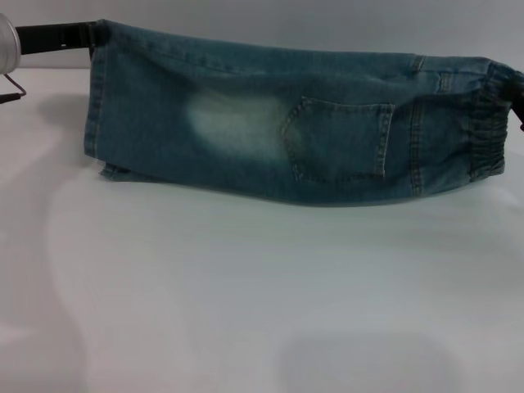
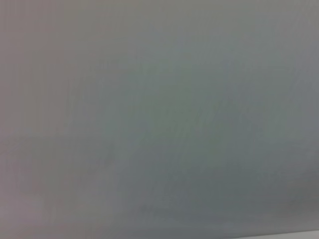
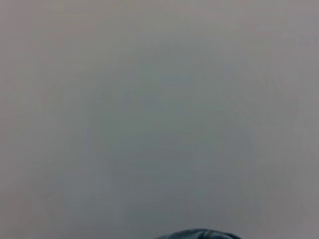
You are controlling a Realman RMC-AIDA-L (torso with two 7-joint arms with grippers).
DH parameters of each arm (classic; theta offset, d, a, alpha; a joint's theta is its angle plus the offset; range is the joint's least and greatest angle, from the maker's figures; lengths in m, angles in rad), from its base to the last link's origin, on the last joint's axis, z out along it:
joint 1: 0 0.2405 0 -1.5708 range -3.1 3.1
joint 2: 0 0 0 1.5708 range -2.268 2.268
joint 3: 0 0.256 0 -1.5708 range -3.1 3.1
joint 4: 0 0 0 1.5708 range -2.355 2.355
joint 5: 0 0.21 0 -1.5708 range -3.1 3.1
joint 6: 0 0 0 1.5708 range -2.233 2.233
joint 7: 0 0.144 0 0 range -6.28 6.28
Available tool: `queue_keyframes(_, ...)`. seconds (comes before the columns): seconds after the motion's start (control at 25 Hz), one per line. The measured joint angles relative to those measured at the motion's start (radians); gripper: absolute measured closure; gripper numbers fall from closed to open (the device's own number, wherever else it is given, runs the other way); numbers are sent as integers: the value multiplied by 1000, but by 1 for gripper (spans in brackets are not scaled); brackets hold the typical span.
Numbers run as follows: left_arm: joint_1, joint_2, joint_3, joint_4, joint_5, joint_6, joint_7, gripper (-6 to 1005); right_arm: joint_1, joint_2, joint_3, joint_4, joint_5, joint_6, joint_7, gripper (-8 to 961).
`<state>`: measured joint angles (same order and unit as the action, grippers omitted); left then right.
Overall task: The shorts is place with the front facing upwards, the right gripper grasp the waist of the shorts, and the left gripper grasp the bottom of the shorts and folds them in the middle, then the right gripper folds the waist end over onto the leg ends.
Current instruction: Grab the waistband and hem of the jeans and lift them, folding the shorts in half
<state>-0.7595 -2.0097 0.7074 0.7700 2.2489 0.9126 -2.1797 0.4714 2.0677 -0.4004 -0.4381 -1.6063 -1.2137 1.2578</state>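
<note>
Shorts [image 1: 286, 131] lifted off table [image 1: 246, 311], stretched between grippers, back pocket showing. Left gripper [image 1: 92, 37] clamped on hems [image 1: 97, 98]; right gripper [image 1: 517, 98] at waist [image 1: 491, 123], grip unclear. Lengthwise fold underway; waist-over-legs fold pending.

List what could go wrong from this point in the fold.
1. The shorts hang stretched between the left gripper at the hem end and the right gripper at the elastic waist; if either grip slips, that end could drop.
2. The lower edge sags in the middle, so laying it onto the table may leave wrinkles.
3. A layer peeks out at the hem corner, so edges may land misaligned.
</note>
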Motion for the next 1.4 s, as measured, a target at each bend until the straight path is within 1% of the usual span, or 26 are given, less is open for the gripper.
queue_keyframes(0.28, 0, -6, 1, 0, 0, 0, 7, 953, 23, -5, -4, 21, -7, 36, -1, 916)
queue_keyframes(0.64, 0, -7, 9, 0, 0, -2, 9, 952, 28, -11, -6, 22, -9, 60, 1, 890)
queue_keyframes(0.88, 0, -8, 9, 0, 0, -3, 9, 952, 29, -10, -6, 22, -10, 71, -7, 674)
queue_keyframes(1.0, -1, -8, 10, 0, 0, -3, 10, 952, 30, -9, -6, 22, -9, 73, -13, 436)
queue_keyframes(1.2, -2, -12, 28, 0, -1, -3, 15, 953, 32, -6, -6, 23, -9, 79, -14, 287)
queue_keyframes(1.4, -5, -18, 58, 2, 0, -15, 21, 944, 32, -5, -7, 28, -9, 80, -15, 288)
